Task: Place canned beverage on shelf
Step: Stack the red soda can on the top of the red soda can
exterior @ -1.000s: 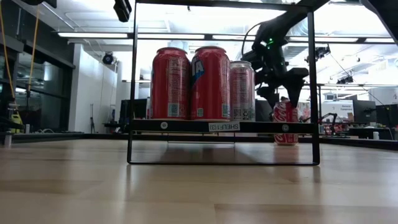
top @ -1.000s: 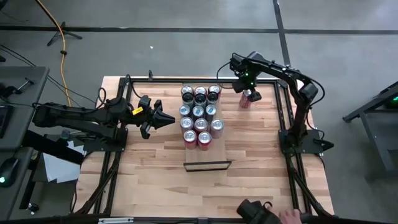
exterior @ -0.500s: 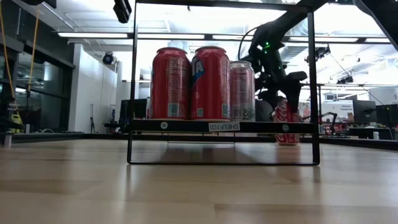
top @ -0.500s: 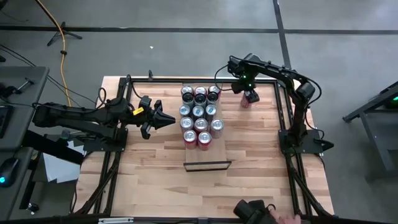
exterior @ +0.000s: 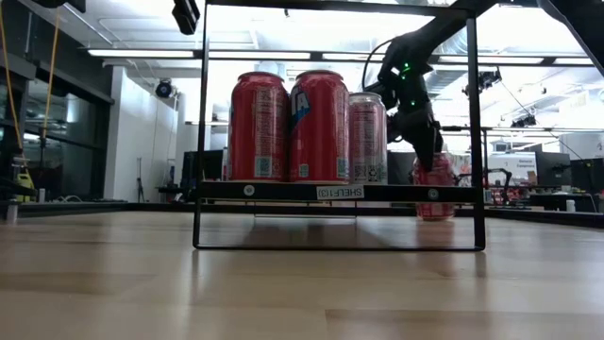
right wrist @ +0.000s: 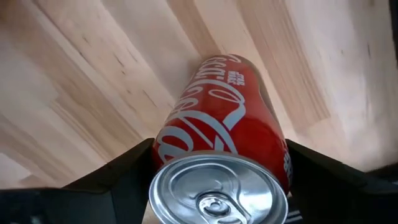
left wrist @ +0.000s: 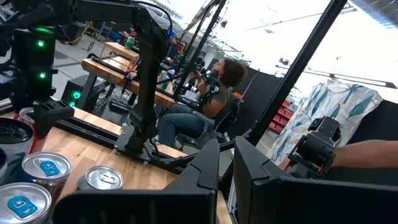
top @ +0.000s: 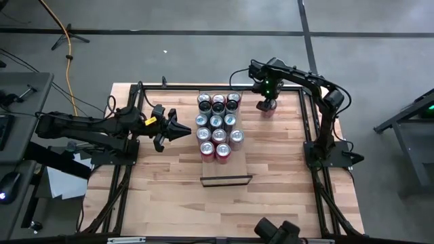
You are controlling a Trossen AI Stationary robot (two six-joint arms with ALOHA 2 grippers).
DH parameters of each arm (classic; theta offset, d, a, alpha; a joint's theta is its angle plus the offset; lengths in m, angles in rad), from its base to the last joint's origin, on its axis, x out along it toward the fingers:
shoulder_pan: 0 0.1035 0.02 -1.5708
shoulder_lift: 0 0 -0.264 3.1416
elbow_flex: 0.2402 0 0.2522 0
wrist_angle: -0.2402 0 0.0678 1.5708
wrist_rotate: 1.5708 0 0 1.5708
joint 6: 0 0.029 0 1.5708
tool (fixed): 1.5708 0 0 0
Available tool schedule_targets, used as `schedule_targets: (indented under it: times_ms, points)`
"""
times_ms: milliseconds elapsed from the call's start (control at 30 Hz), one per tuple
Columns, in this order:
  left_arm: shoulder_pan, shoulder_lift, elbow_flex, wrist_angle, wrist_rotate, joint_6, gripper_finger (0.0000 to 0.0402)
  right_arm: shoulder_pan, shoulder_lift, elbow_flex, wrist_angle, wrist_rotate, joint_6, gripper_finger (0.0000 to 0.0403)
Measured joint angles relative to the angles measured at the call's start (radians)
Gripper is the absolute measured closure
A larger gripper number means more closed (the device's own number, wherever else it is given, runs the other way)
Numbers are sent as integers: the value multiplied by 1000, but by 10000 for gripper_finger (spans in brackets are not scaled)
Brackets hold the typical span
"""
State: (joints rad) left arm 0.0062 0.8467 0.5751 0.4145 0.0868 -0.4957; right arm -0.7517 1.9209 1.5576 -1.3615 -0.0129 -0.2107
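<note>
Right end effector (top: 266,106) down over red can (right wrist: 221,134) at counter's (top: 271,169) 1 o'clock corner, fingers (right wrist: 124,174) straddling can on both sides, spread can-wide; firm grip cannot tell. Can upright on counter, just 3 o'clock of can cluster (top: 218,125). Shelf (top: 226,180) near centre. Left end effector (top: 182,129) pinched closed, 9 o'clock of cluster.

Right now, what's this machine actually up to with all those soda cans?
The right gripper has come down over a lone red cola can standing upright on the table, apart from the cluster of cans. Its fingers sit on either side of the can, closing in; a firm grip isn't clear yet. The left gripper waits shut beside the cluster. The shelf shows in the low view, cans showing above it.
</note>
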Motion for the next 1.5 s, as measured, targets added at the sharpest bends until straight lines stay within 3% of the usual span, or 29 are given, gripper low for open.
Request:
schedule_targets:
  times_ms: [200,667,1067,1233,1500]
  points:
    - [0,0,0,0,0,-9,402,1,1,0,0,-47,-52,95]
    - [0,0,0,0,1,-17,401,-1,3,-1,24,-47,-171,81]
    - [0,0,0,0,0,-17,402,-1,3,-1,33,-51,-197,79]
    - [0,0,0,0,0,-17,401,-3,1,-1,79,-69,-95,79]
    - [0,0,0,0,0,-24,401,-3,1,-1,81,-68,-156,79]
